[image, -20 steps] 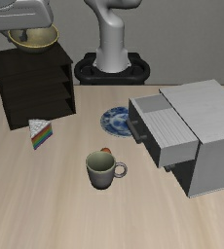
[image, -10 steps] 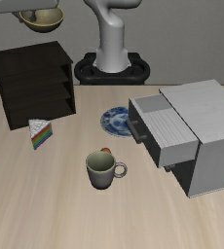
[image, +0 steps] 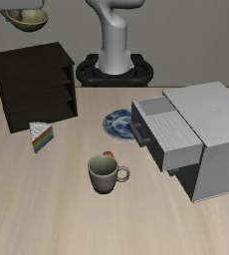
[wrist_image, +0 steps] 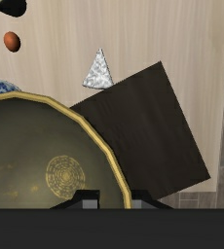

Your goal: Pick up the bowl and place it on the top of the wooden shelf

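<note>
The tan bowl (image: 29, 20) hangs high in the air, above the dark wooden shelf (image: 32, 80). My gripper (image: 25, 7) is shut on the bowl's rim from above. In the wrist view the bowl (wrist_image: 56, 165) looms large just in front of my gripper (wrist_image: 117, 203), its golden rim running between the fingertips. The shelf's dark top (wrist_image: 148, 131) lies far below, beside the bowl and partly covered by it. Nothing rests on the shelf top.
On the table stand a green mug (image: 107, 172), a blue patterned plate (image: 117, 124), a cake slice (image: 41, 136) in front of the shelf, and a white cabinet (image: 211, 139) with an open drawer (image: 164, 134). A small red object (wrist_image: 12, 41) lies near the mug.
My gripper has lifted the bowl higher and carried it toward the exterior view's left, over the shelf top. Everything on the table stays put.
</note>
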